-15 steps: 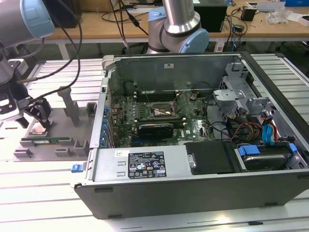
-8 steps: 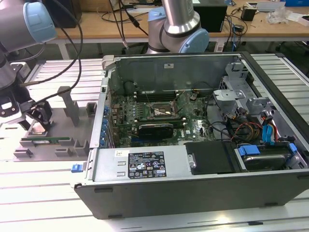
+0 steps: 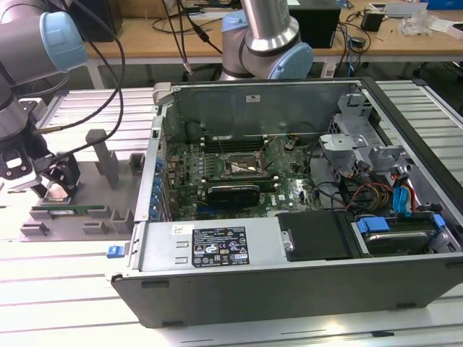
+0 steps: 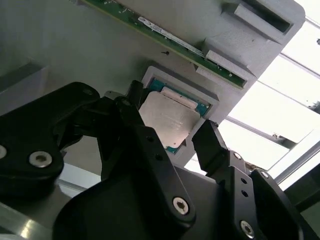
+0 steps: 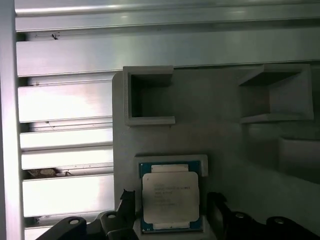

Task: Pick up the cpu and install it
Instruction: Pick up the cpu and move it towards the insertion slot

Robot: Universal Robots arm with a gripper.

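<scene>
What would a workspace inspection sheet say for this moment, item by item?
Surface: slatted metal table carrying a grey fixture plate.
Job's things: cpu lying flat in its pocket on the fixture plate; motherboard socket inside the open computer case.
Clutter: memory stick on the plate near the cpu.
Grippers: gripper open, a finger on either side of the cpu, not closed on it.
Cables: black cables looping off the arm; coloured wiring in the case.
Surroundings: wooden bench behind, with loose items.
</scene>
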